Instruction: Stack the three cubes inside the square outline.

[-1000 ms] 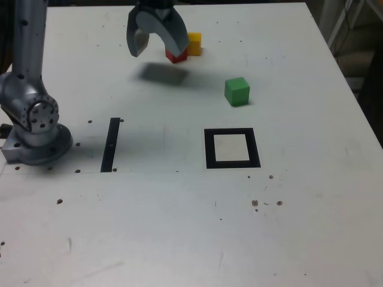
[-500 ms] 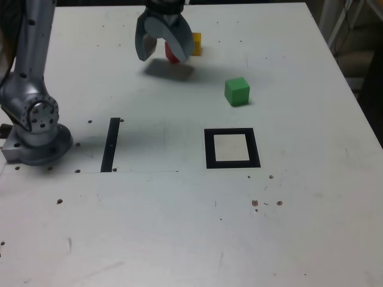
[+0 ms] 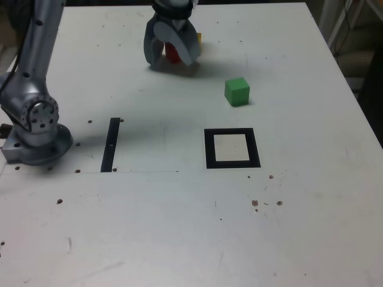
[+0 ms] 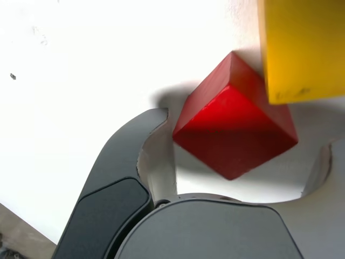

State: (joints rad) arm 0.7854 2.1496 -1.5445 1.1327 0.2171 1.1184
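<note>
The red cube sits at the back of the table, and my gripper is down around it, open, one finger on each side. In the wrist view the red cube lies corner-on between the dark fingers of the gripper, close to one finger. The yellow cube touches its far corner. The gripper hides most of the yellow cube in the exterior view. Alone toward the exterior view's right stands the green cube. The square outline is nearer the front, with nothing in it.
The arm's base stands at the exterior view's left, with a narrow black strip beside it. The table's right edge runs past the green cube. Small dark holes dot the front of the tabletop.
The gripper has moved toward the exterior view's right and come down. It now straddles the red cube, which it was beside and above a second ago. The cubes have not moved.
</note>
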